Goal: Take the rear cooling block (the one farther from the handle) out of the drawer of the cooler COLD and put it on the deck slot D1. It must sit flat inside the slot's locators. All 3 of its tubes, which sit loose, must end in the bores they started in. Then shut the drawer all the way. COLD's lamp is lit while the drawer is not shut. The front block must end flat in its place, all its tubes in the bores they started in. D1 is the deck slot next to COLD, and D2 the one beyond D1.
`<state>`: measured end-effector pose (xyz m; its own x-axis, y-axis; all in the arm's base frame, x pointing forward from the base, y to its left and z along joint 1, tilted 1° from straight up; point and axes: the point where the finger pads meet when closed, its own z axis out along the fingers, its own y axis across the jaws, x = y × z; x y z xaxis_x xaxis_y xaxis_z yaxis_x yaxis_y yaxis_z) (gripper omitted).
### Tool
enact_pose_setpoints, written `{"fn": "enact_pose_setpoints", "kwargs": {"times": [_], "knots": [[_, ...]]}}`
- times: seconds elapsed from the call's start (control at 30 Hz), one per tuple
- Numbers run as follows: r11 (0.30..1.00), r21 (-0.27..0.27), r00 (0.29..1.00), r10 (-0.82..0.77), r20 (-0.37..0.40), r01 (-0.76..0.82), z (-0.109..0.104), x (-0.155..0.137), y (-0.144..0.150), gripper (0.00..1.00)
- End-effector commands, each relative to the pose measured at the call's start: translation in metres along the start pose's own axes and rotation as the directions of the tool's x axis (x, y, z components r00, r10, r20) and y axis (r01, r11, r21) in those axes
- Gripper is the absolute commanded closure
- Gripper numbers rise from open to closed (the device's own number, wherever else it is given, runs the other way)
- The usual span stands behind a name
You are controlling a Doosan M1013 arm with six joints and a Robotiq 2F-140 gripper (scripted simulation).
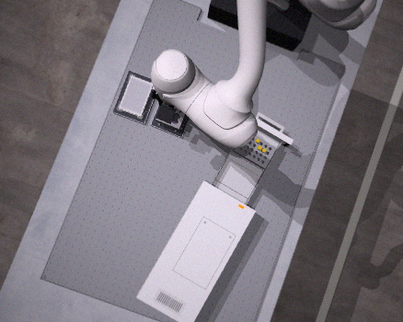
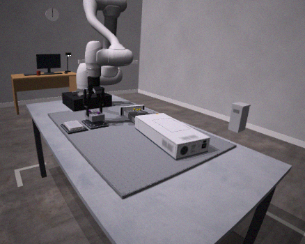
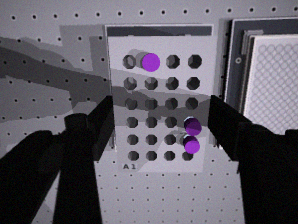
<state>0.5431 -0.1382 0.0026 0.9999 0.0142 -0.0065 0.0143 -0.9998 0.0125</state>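
The rear cooling block (image 2: 97, 117) (image 3: 161, 112), with three purple-capped tubes in its bores, is gripped by its sides between the fingers of the gripper (image 2: 93, 108) (image 3: 160, 108). The block is positioned over slot D1 (image 1: 169, 131) (image 2: 95, 126) (image 3: 160, 30); whether it is seated cannot be told. The drawer (image 1: 237, 177) of the cooler COLD (image 1: 196, 248) (image 2: 171, 134) is open, with the orange lamp (image 1: 241, 206) lit.

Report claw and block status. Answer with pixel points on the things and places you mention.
Claw (image 2: 95, 111) shut on rear block (image 2: 97, 117) (image 3: 161, 95), above D1 (image 2: 104, 125) (image 3: 160, 30). Three purple tubes aboard. Drawer (image 1: 237, 177) open. Nothing visibly blocking.
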Motion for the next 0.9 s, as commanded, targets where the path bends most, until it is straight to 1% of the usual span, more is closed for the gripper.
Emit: {"fn": "enact_pose_setpoints", "kwargs": {"times": [0.0,0.33,0.53,0.87], "knots": [[1.0,-0.002,1.0,0.002,-0.001,-0.002,0.003,-0.001,0.002,0.9],[1.0,-0.002,1.0,0.003,-0.002,-0.003,0.006,-0.001,0.002,0.9],[1.0,-0.002,1.0,0.003,-0.003,-0.003,-0.004,0.0,0.003,0.9],[1.0,-0.002,1.0,0.004,-0.004,-0.004,-0.012,0.002,0.003,0.9]]}}
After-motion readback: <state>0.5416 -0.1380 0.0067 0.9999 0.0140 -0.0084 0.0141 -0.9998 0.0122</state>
